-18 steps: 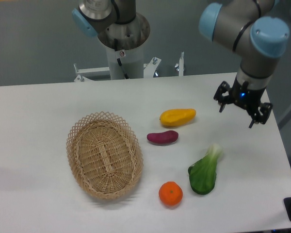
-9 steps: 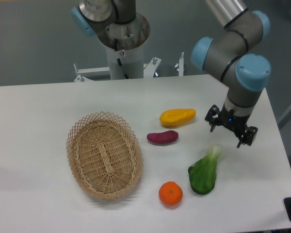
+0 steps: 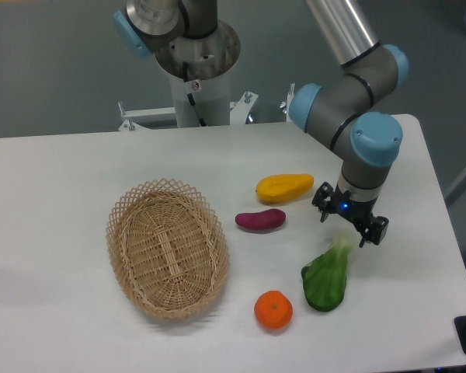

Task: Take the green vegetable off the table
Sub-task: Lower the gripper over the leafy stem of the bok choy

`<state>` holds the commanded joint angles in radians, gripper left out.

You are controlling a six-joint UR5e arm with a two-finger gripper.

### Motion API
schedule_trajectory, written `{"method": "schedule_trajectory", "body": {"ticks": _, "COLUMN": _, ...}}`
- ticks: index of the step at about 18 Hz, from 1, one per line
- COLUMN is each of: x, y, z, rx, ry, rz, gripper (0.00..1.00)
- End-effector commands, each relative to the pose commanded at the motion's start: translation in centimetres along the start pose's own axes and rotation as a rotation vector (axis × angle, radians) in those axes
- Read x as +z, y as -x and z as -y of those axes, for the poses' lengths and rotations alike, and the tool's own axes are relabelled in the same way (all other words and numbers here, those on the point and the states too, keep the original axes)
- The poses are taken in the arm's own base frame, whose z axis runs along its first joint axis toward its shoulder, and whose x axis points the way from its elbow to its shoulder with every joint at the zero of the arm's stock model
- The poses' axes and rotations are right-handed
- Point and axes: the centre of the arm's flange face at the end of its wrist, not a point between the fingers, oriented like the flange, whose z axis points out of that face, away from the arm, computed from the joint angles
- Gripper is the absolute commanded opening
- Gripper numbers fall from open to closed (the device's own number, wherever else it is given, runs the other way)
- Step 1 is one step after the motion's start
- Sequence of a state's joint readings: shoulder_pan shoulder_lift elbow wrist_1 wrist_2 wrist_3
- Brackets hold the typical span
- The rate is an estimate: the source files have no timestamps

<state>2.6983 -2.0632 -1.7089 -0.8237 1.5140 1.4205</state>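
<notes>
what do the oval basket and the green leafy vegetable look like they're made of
The oval tan basket looks like woven wicker or rattan: open lattice rim, visible strands. The green leafy vegetable with a pale stem looks like smooth moulded plastic or rubber, probably a toy: uniform colour, slight sheen.

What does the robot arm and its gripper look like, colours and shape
The arm is made of smooth silver-grey metal tubes linked by rounded joints with light blue caps. At its end sits a small black two-finger gripper with a tiny blue light glowing on its body. No loose cables or markings can be made out on it.
</notes>
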Motion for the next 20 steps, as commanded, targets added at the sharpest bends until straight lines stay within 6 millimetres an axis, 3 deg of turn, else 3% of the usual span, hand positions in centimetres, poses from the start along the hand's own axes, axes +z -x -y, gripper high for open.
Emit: {"method": "schedule_trajectory", "body": {"ticks": 20, "x": 2.3, "y": 0.0, "z": 0.7, "rx": 0.021, "ry": 0.005, "rz": -0.011, "gripper": 1.0}}
